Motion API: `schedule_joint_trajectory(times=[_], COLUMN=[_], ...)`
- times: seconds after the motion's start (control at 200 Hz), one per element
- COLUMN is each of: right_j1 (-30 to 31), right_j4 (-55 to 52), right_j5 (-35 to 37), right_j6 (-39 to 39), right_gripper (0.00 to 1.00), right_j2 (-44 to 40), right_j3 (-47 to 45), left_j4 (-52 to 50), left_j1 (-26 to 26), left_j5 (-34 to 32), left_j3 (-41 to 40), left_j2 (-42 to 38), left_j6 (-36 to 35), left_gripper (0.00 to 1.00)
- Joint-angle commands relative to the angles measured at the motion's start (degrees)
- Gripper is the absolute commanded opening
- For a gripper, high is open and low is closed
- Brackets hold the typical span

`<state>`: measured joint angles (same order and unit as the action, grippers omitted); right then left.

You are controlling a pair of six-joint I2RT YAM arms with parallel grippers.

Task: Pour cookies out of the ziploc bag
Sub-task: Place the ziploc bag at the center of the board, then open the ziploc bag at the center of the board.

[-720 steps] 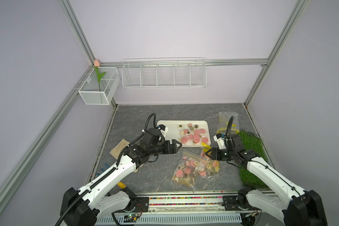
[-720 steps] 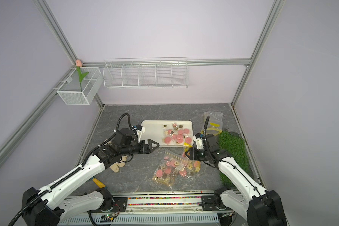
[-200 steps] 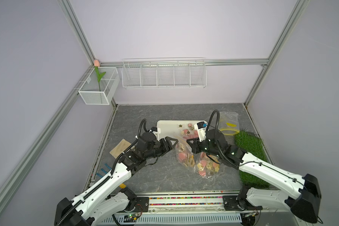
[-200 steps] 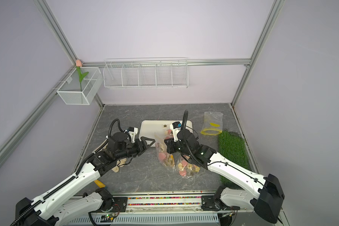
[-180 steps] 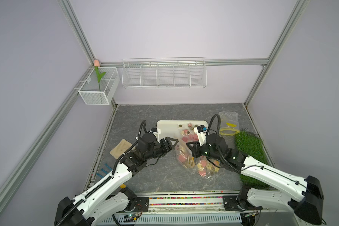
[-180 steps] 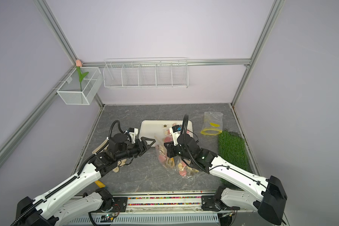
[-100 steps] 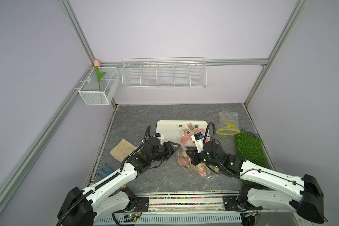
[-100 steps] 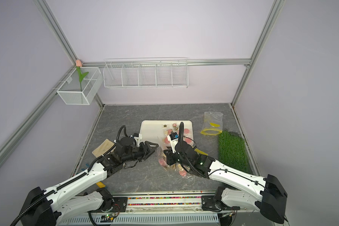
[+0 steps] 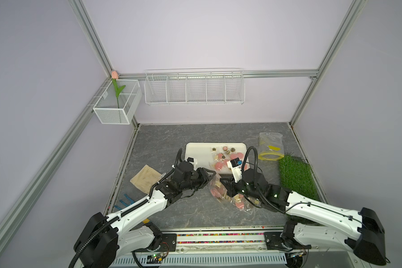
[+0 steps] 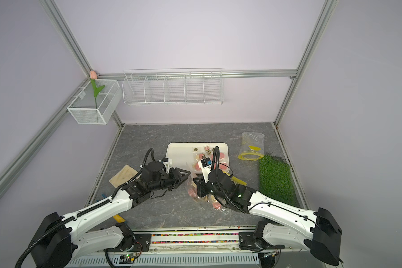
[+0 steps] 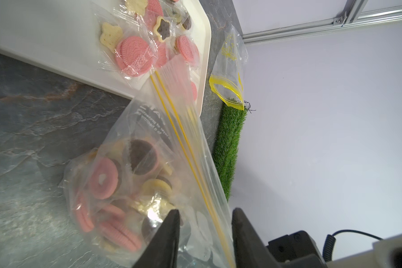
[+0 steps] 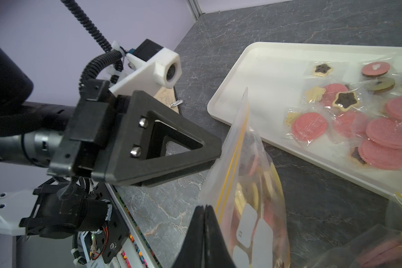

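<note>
Two robot arms meet over a dark stone table [image 9: 163, 143], just in front of a white tray [image 9: 196, 150]. Between them stands the bag [image 9: 218, 189], a clear zip bag held upright with its yellow zip edge uppermost, so nothing spills. Its base looks to rest on the table. The cookies [image 11: 102, 178] you must pour sit bunched in its lower part: pink rounds, pale ones and dark brown ones. More cookies lie on the tray's right half, which suggests the tray is where this load belongs.

Your right gripper [image 12: 204, 208] has its jaws pressed together on the bag's top edge beside the zip, pinning one corner. Your left gripper [image 11: 203, 212] comes from the opposite side. Its jaws stand partly apart with the zip strip between them, not clamped on it. It looks placed for a second hold on the rim, so the two arms can pull the mouth open. I cannot tell whether the zip is sealed.

An empty bag [image 9: 270, 146] lies beyond the tray's right end, beside a grass mat [image 9: 295, 176], well apart from the work.
</note>
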<state>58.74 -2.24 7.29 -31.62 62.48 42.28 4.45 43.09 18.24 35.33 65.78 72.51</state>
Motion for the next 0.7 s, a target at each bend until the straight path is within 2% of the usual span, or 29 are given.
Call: schedule_joint_trajectory(times=[0.0, 0.15, 0.29, 0.405, 0.505, 0.63, 0.7], right_j1=[0.6, 1.0, 1.6, 1.9, 1.9, 1.9, 1.9], right_j4=[2.4, 3.0, 2.4, 2.5, 2.2, -0.3, -2.7], right_j5=[-0.2, -0.5, -0.4, 0.2, 0.6, 0.3, 1.1], right_j6=[0.9, 0.9, 1.1, 0.9, 0.4, 0.5, 0.4], right_gripper=[0.07, 0.07, 0.07, 0.07, 0.08, 0.23, 0.40], right_j2=[-0.2, 0.5, 0.8, 0.3, 0.4, 0.5, 0.1], right_j3=[-0.8, -0.6, -0.1, -0.7, -0.7, 0.3, 1.3], left_j4=[3.0, 2.4, 1.7, 1.8, 0.8, -0.7, -1.2], left_j1=[0.4, 0.5, 0.5, 0.5, 0.4, 0.4, 0.4], left_j5=[0.3, -0.4, -1.4, -0.7, -0.9, -1.8, -1.8], left_j3=[0.6, 1.1, 1.2, 1.6, 2.0, 2.6, 3.0], left_j2=[0.6, 0.1, 0.1, 0.7, 0.6, 0.2, -0.1], left_j6=[1.2, 0.5, 0.1, -0.1, -1.0, -3.4, -5.2], left_gripper=[0.36, 0.27, 0.13, 0.08, 0.00, 0.00, 0.00])
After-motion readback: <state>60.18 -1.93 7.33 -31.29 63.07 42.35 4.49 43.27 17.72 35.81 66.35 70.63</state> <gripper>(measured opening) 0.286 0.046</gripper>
